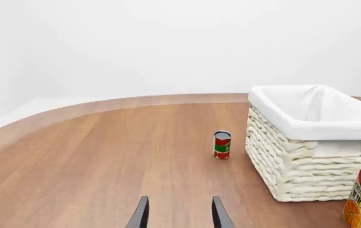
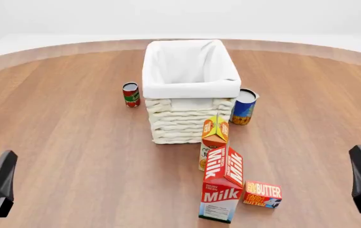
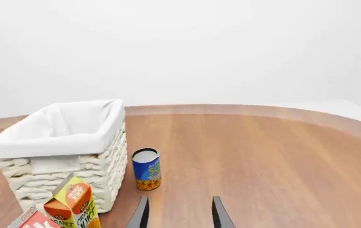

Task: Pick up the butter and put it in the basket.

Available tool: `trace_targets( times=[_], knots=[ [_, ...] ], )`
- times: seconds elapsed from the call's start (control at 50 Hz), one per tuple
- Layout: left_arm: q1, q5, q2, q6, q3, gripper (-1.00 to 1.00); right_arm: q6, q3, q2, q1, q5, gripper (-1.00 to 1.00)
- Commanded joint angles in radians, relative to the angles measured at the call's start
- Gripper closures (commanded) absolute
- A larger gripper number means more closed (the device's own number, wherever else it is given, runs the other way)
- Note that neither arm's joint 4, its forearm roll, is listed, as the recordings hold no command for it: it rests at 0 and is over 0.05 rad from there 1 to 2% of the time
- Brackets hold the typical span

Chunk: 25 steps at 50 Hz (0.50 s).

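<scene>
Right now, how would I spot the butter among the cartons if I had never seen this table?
Start at the big cream-white woven wicker basket mid-table and come toward the arms past the orange juice carton to the tall red-and-white Milk carton. Lying just right of it is the small flat red-and-orange butter box: the only low, lying-down pack.

Bright, even, diffuse light fills all three views, with no glare or hot spots. The renders are sharp edge to edge, without blur or visible distortion. Only faint, soft shadows sit under the basket (image 2: 190, 116) on the desk (image 2: 66, 142).
</scene>
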Motion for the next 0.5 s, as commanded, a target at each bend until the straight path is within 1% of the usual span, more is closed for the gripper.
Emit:
trace_targets(
  times=[0.02, 0.04, 0.1, 0.12, 0.14, 0.16, 0.18, 0.22, 0.24, 0.26, 0.28, 0.3, 0.32, 0.34, 0.36, 0.38, 0.46, 0.48, 0.5],
  knots=[
    [0.000, 0.000, 0.000, 0.000, 0.000, -1.00, -0.046, -0.037, 0.006, -0.002, 0.080, -1.00],
    [0.000, 0.000, 0.000, 0.000, 0.000, -1.00, -0.030, -0.045, 0.013, -0.003, 0.089, -1.00],
    [0.000, 0.000, 0.000, 0.000, 0.000, -1.00, -0.036, -0.099, 0.017, -0.016, 0.124, -1.00],
    [0.000, 0.000, 0.000, 0.000, 0.000, -1.00, -0.070, -0.112, 0.019, 0.001, 0.135, -1.00],
    [0.000, 0.000, 0.000, 0.000, 0.000, -1.00, -0.097, -0.123, 0.027, -0.002, 0.139, -1.00],
    [0.000, 0.000, 0.000, 0.000, 0.000, -1.00, -0.091, -0.145, 0.004, -0.005, 0.160, -1.00],
    [0.000, 0.000, 0.000, 0.000, 0.000, -1.00, -0.087, -0.164, 0.028, 0.008, 0.170, -1.00],
    [0.000, 0.000, 0.000, 0.000, 0.000, -1.00, -0.127, -0.204, 0.057, 0.017, 0.180, -1.00],
    [0.000, 0.000, 0.000, 0.000, 0.000, -1.00, -0.139, -0.228, 0.079, 0.027, 0.187, -1.00],
    [0.000, 0.000, 0.000, 0.000, 0.000, -1.00, -0.150, -0.249, 0.117, 0.018, 0.183, -1.00],
    [0.000, 0.000, 0.000, 0.000, 0.000, -1.00, -0.181, -0.265, 0.151, 0.023, 0.177, -1.00],
    [0.000, 0.000, 0.000, 0.000, 0.000, -1.00, -0.181, -0.265, 0.152, 0.023, 0.177, -1.00],
    [0.000, 0.000, 0.000, 0.000, 0.000, -1.00, -0.196, -0.288, 0.161, 0.021, 0.182, -1.00],
    [0.000, 0.000, 0.000, 0.000, 0.000, -1.00, -0.218, -0.310, 0.183, 0.031, 0.190, -1.00],
    [0.000, 0.000, 0.000, 0.000, 0.000, -1.00, -0.251, -0.327, 0.203, 0.044, 0.196, -1.00],
    [0.000, 0.000, 0.000, 0.000, 0.000, -1.00, -0.273, -0.349, 0.206, 0.039, 0.206, -1.00],
    [0.000, 0.000, 0.000, 0.000, 0.000, -1.00, -0.330, -0.443, 0.254, 0.069, 0.261, -1.00],
    [0.000, 0.000, 0.000, 0.000, 0.000, -1.00, -0.326, -0.460, 0.277, 0.073, 0.271, -1.00],
    [0.000, 0.000, 0.000, 0.000, 0.000, -1.00, -0.352, -0.472, 0.299, 0.082, 0.278, -1.00]
  ],
)
